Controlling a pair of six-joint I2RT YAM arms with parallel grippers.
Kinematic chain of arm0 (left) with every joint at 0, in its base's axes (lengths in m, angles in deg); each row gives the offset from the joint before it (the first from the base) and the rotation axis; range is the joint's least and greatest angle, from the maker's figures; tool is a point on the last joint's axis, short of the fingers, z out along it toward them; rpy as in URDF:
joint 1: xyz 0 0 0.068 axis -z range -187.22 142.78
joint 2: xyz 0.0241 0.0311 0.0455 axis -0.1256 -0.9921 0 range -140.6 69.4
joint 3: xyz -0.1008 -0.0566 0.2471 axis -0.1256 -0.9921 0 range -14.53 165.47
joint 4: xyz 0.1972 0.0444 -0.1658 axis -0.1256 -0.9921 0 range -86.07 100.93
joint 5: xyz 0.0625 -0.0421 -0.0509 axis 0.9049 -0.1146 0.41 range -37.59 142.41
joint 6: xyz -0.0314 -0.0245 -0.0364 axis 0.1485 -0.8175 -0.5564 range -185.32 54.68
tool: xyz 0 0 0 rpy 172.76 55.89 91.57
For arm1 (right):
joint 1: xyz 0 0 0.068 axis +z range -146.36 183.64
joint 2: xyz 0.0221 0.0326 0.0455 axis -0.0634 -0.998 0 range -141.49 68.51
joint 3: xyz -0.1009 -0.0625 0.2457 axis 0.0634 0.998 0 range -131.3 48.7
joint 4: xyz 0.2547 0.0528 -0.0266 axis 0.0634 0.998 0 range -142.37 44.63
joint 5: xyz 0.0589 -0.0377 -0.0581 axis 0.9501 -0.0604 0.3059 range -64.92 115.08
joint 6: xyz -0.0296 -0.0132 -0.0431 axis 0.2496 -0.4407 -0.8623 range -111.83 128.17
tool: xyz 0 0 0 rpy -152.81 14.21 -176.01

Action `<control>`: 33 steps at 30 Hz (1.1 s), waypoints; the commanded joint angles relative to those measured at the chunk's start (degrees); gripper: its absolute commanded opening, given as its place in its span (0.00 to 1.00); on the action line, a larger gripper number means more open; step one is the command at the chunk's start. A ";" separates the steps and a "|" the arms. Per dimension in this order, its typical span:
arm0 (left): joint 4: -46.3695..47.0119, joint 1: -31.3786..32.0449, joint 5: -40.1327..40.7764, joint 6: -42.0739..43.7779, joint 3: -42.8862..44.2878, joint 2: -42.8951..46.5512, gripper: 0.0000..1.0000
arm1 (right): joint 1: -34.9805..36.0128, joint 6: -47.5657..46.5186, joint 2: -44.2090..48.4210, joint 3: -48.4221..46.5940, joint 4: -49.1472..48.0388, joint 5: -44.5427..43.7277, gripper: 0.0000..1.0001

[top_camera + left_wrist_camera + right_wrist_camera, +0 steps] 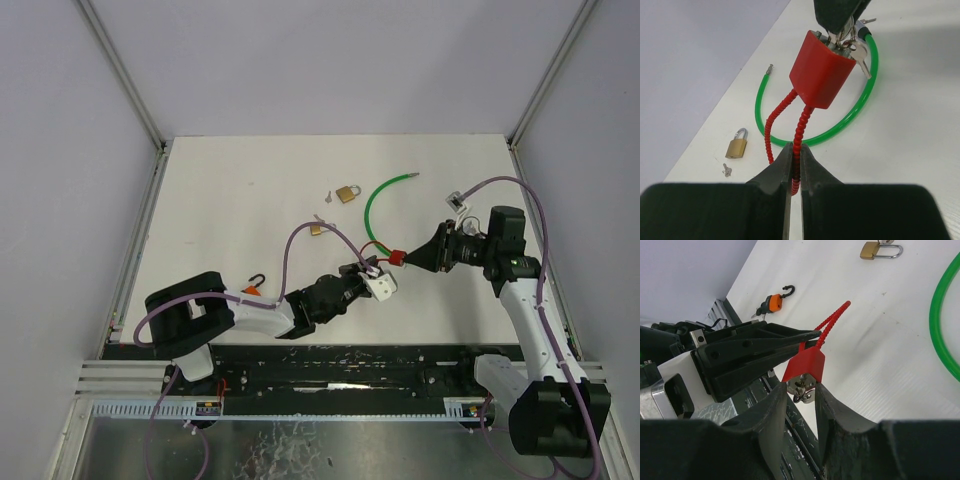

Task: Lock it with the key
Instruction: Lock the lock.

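Note:
A red lock (396, 258) (822, 70) (805, 365) with a ribbed red cable (799, 135) hangs above the table between both arms. My left gripper (368, 268) (796, 150) is shut on the red cable just below the lock body. A key (804, 388) (860, 55) on a ring sticks out of the lock's far end. My right gripper (408, 260) (801, 390) stands open with one finger on each side of that key. Its fingertips reach the lock's end, and a gap shows between them and the key.
A green cable (375, 205) (860, 107) curves on the table behind the lock. A brass padlock (347, 193) (736, 148) lies beyond it with a small key (327, 197) (727, 171) beside it. An orange lock (254, 288) (773, 302) lies by the left arm.

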 commanded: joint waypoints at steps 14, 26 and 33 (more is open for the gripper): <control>6.98 0.46 1.22 0.46 1.65 -0.24 0.00 | 1.22 -4.88 0.53 -1.76 1.80 -1.46 0.09; 4.85 0.23 -3.62 0.19 0.79 1.30 0.00 | 1.23 -22.03 7.99 -0.25 4.64 0.68 0.00; 3.96 -0.44 -3.98 -1.39 0.94 1.95 0.00 | -0.77 -21.26 10.30 -0.47 3.99 3.14 0.30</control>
